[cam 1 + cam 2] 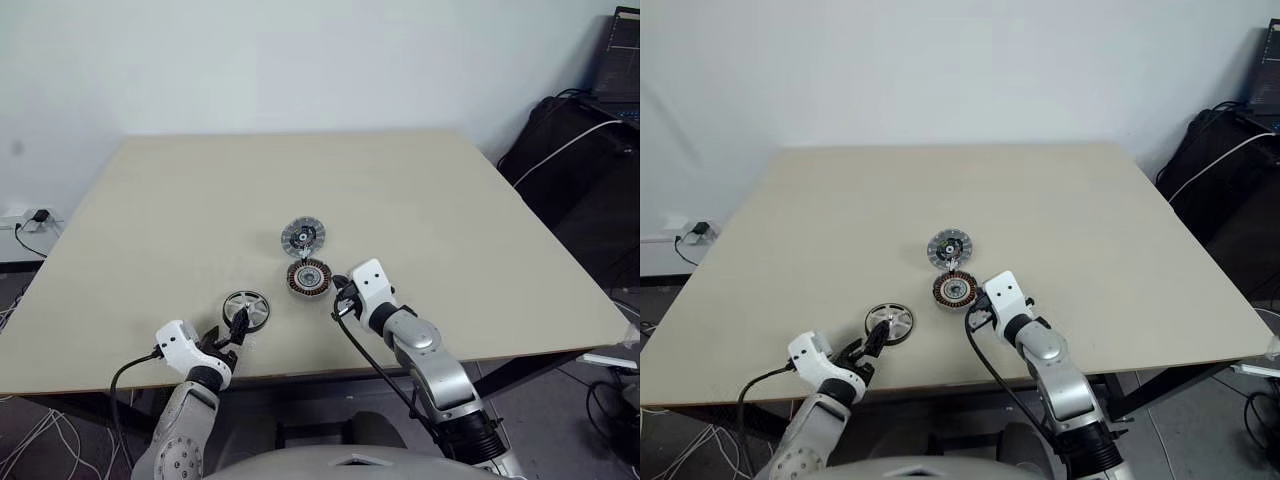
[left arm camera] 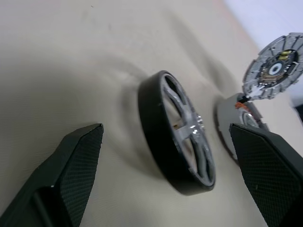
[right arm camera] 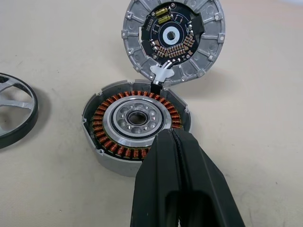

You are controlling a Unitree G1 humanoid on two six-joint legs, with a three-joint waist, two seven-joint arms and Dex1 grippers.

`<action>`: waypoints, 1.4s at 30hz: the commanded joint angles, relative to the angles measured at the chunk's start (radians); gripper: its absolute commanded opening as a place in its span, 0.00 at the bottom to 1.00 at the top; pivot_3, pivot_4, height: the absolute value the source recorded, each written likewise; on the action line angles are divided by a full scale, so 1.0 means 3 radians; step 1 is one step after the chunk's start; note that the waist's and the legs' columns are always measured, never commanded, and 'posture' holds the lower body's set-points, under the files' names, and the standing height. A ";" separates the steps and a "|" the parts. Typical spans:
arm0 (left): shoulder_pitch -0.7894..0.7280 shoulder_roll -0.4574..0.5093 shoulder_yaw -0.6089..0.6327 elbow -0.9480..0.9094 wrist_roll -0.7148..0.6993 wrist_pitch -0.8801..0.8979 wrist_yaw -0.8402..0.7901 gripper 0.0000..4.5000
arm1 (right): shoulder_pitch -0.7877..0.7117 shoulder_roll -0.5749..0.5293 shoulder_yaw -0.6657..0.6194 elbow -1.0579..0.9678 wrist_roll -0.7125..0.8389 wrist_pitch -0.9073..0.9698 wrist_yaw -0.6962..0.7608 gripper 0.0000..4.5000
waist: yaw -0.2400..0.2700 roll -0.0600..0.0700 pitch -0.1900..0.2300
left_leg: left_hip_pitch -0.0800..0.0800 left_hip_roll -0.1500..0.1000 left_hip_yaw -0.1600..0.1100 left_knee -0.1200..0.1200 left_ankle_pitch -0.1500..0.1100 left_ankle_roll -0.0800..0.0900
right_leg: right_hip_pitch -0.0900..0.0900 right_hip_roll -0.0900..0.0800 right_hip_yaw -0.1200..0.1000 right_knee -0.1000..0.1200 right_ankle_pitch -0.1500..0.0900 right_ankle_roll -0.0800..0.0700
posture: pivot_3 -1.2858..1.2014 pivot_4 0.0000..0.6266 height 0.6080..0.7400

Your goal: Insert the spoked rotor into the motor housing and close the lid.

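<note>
Head pair looks down over the table (image 1: 150,200); both wrist views sit close, sharing the motor housing (image 3: 137,127)

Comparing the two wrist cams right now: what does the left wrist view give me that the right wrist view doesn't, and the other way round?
Left wrist view: the left gripper open, its fingers either side of the spoked rotor, which is seen whole, lying on the table.

Right wrist view: the copper windings and pale centre inside the motor housing, the circuit board on the lid's inner face, and the shut right gripper at the housing's near rim.

Both: rotor, housing and open lid, though the right shows just an edge of the rotor.
</note>
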 commanded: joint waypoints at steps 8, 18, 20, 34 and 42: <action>-0.0188 -0.0136 0.0012 0.0092 -0.0352 0.0107 -0.0008 0.74 | -0.0027 0.0024 -0.0024 -0.0138 0.0029 -0.0004 -0.0032 0.00 | 0.0000 0.0000 0.0000 | 0.0000 0.0000 0.0000 0.0000 0.0000 0.0000 | 0.0000 0.0001 0.0000 0.0000 0.0000 0.0000 | 0.52 0.00 1.00; -0.0111 -0.0146 0.0073 0.0061 -0.0473 0.0054 0.0075 0.10 | -0.0008 0.0013 -0.0019 -0.0119 0.0024 0.0007 -0.0054 0.00 | -0.0014 0.0001 -0.0007 | 0.0004 0.0001 0.0000 0.0000 0.0000 0.0000 | 0.0002 -0.0001 0.0003 0.0000 0.0000 -0.0001 | 0.52 0.00 1.00; -0.0109 -0.0143 0.0084 0.0059 -0.0475 0.0027 0.0105 0.10 | -0.0013 0.0013 -0.0014 -0.0112 0.0024 0.0011 -0.0053 0.00 | -0.0015 0.0000 -0.0007 | 0.0004 0.0001 0.0000 0.0000 0.0000 -0.0001 | 0.0002 -0.0001 0.0003 0.0002 0.0000 -0.0001 | 0.52 0.00 1.00; -0.0970 -0.0083 0.0248 -0.0062 -0.1005 -0.0255 -0.0071 0.10 | -0.0069 -0.0002 -0.0005 -0.0085 0.0031 0.0025 -0.0037 0.00 | 0.0032 -0.0010 -0.0003 | -0.0001 -0.0004 0.0001 0.0005 0.0001 0.0001 | 0.0004 -0.0001 0.0000 -0.0001 0.0006 -0.0005 | 0.52 0.00 1.00; -0.1371 -0.0261 -0.0067 0.0369 -0.1292 0.0057 -0.0299 0.10 | 0.0012 -0.0030 -0.0022 -0.0199 0.0036 0.0031 -0.0066 0.00 | 0.0002 -0.0010 -0.0002 | -0.0001 -0.0001 0.0000 0.0002 0.0010 0.0017 | 0.0010 0.0016 0.0009 -0.0006 0.0013 -0.0017 | 0.52 0.00 1.00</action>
